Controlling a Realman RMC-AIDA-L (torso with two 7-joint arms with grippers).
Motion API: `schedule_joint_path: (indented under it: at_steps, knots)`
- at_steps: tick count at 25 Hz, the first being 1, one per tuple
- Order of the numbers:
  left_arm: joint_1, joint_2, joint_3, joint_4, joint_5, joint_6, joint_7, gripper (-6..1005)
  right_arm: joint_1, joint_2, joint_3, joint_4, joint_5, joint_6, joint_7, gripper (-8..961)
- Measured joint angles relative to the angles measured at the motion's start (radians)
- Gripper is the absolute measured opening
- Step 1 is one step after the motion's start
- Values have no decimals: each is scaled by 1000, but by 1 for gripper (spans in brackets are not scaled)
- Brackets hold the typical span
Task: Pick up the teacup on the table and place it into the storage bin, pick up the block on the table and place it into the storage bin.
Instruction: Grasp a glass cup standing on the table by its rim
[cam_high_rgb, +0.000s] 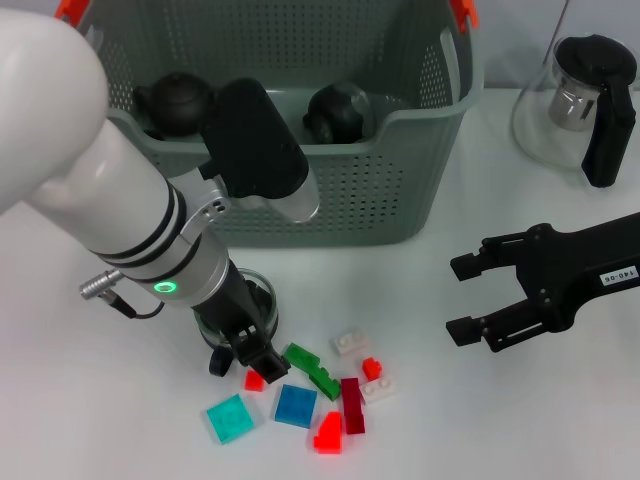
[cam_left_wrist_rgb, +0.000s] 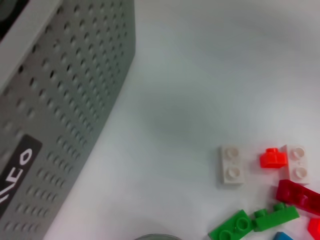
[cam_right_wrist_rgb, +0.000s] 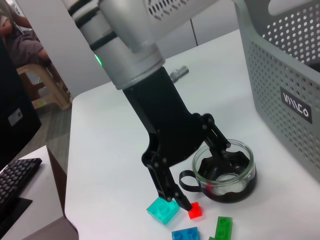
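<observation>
We take the storage bin (cam_high_rgb: 400, 190) as our landmark. It stands at the far side of the table (cam_high_rgb: 90, 420), and inside it we see only two dark round pots; no teacup and no block is in it, so we judge that both parts of the task are not yet done.

The left gripper (cam_right_wrist_rgb: 200, 170) is low, just in front of the bin. Its fingers stand wide across the rim of the teacup (cam_right_wrist_rgb: 225, 172), one finger inside the glass and one outside near the handle; they are not closed on it yet. The teacup rests on the table, close in front of the bin.

The right gripper (cam_high_rgb: 462, 297) hovers to the right of the bin's front, with wide fingers and holding nothing.

The blocks (cam_high_rgb: 335, 385) lie scattered further from the bin than the teacup.

In the head view the left arm covers most of the teacup. Which block the task means, we cannot tell.
</observation>
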Motion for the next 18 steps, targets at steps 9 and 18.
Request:
schedule_joint_path:
  at_steps: [9, 18]
  knots:
    - [-26, 0, 19, -91, 47, -73, -17, 842, 0, 6, -1, 2, 0, 5, 1, 941]
    - [-30, 0, 34, -114, 54, -103, -23, 841, 3, 7, 0, 2, 0, 7, 1, 941]
